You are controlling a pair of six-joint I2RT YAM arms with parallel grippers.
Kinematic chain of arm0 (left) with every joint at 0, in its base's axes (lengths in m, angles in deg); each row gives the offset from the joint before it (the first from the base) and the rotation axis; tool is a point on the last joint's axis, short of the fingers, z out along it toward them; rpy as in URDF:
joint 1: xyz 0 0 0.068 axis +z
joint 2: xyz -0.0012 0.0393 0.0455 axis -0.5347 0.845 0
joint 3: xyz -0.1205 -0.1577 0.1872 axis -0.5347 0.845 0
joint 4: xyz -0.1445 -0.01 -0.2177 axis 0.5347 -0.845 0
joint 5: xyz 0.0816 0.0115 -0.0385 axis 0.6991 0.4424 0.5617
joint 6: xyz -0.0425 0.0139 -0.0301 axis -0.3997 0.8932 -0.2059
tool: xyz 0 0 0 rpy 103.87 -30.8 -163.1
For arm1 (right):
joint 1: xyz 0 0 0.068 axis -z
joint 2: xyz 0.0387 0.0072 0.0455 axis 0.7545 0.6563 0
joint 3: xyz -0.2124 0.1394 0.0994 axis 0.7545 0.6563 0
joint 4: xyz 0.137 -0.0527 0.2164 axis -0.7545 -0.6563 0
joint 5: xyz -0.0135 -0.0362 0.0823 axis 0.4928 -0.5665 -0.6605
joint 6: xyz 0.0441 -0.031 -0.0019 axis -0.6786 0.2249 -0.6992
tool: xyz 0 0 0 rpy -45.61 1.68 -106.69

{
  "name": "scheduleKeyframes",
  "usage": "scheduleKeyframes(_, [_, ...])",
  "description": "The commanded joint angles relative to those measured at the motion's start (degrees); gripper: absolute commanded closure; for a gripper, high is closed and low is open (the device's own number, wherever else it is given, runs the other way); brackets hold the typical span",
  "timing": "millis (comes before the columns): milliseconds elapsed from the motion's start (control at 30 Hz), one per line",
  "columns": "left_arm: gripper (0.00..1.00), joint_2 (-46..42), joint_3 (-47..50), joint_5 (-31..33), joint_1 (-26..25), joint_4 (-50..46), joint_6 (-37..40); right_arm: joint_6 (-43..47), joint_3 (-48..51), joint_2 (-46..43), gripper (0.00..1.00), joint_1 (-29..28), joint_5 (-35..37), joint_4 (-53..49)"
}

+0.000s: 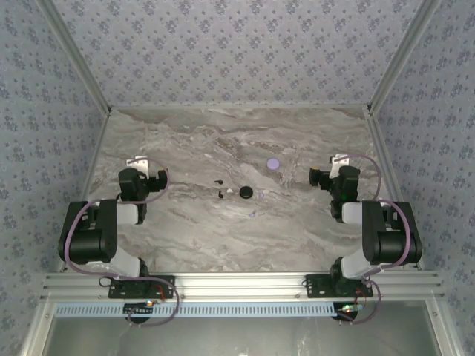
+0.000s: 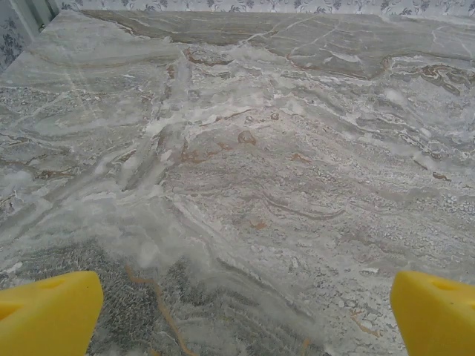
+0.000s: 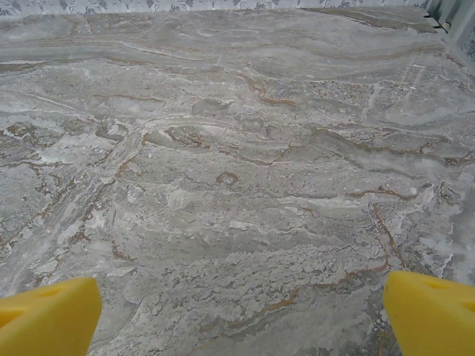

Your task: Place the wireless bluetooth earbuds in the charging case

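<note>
Yellow fingertips [image 2: 48,311] sit in the 2 bottom corners of the left wrist view, far apart, so the left gripper [image 2: 237,319] is spread wide with nothing between its jaws. Beneath and beyond it lies bare grey marble table [image 2: 245,163], veined with white and brown, running up to the patterned wall at the far edge.

From the right wrist, the right gripper [image 3: 237,315] looks the same: 2 yellow fingertips [image 3: 430,311] at the lower corners, spread wide and holding nothing, above the same marble surface.

From above, the aluminium rail [image 1: 237,282] runs along the near edge and carries both bases. Both arms are folded back over their bases, the left arm [image 1: 93,233] by the table's left side and the right arm [image 1: 386,233] by its right side, with their wrists pointing toward the far wall. Both are well away from the table's middle.

Near that middle lie the 2 wireless bluetooth earbuds [image 1: 217,182], tiny black specks just apart from each other, 1 a little nearer the rail [image 1: 221,194] than the other. Just to their right rests a black round disc [image 1: 246,192], near the earbuds but not touching them. Farther right and toward the far wall is a small lilac round spot [image 1: 273,163], apart from the disc. Whether the disc or the lilac spot is the charging case cannot be told at this size. Both earbuds lie on the bare marble, between the 2 arms and closer to the left one.
</note>
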Motion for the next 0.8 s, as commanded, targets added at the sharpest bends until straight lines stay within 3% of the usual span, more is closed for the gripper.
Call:
scheduleKeyframes(0, [0.01, 0.14, -1.36, 0.48, -0.35, -0.34, 0.05, 0.09, 0.47, 0.74, 0.00, -0.33, 1.13, 1.68])
scheduleKeyframes(600, [0.01, 0.09, -1.27, 0.44, -0.32, -0.17, 0.00, 0.04, 0.49, 0.62, 0.00, -0.35, 1.10, 1.78])
scheduleKeyframes(767, [0.01, -4.68, -0.81, 3.46, -0.36, -3.21, -1.18, -1.55, -2.50, -3.86, 0.00, -0.48, 5.46, -7.06])
